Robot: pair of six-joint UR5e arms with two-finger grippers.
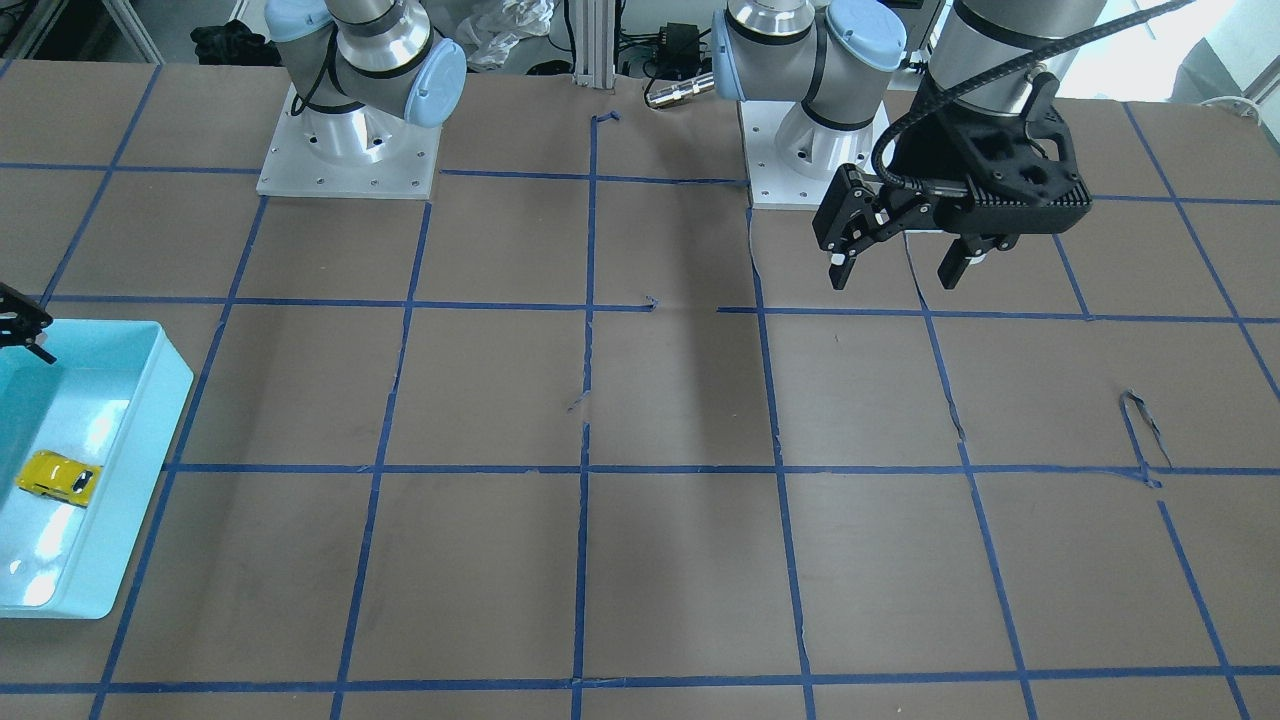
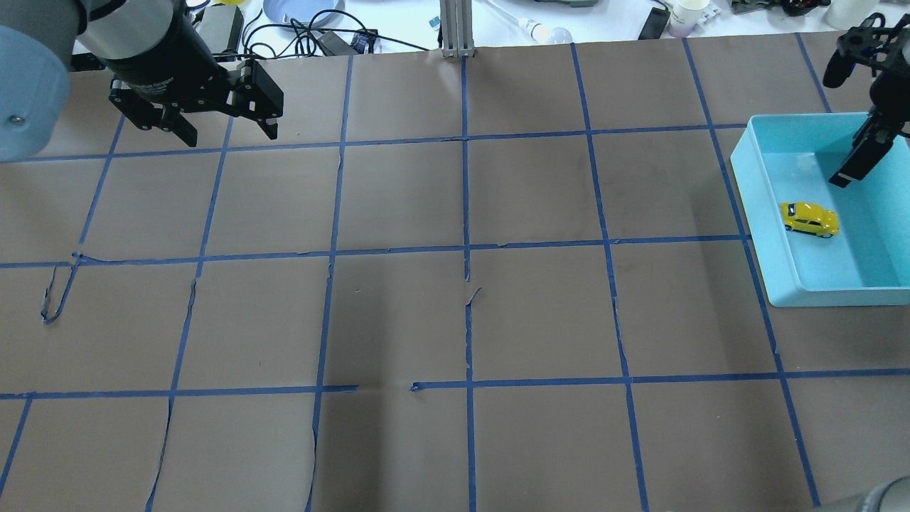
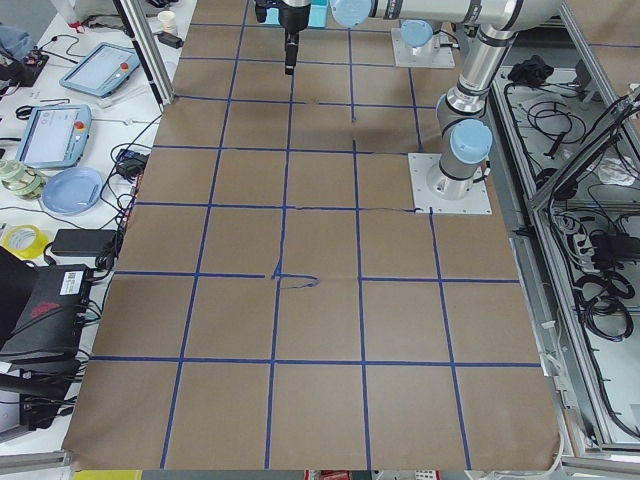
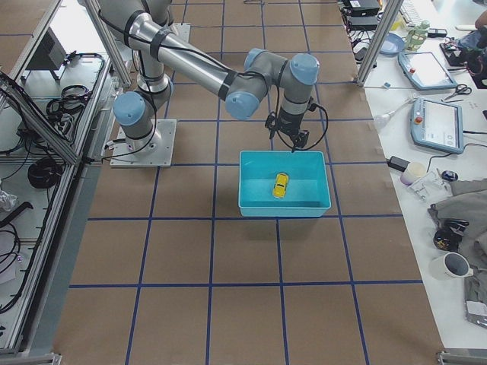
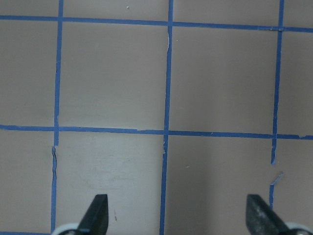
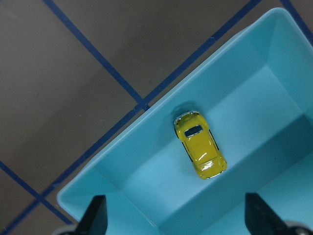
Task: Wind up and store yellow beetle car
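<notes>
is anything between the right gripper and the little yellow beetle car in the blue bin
Nothing visible does. The open right gripper hangs above the light blue plastic bin, and the glossy yellow beetle car lies alone on its floor.

Worktop (image 2: 398, 320): brown sheet surface w/ blue tape grid (image 2: 466, 213). Tape is peeled in spots, e.g. loose loop (image 2: 57, 299) on robot's left side. Directly on it: light-blue bin (image 2: 839, 293) on robot's right side, right arm's base plate (image 1: 400, 175) & left arm's base plate (image 1: 775, 190), both white.
</notes>
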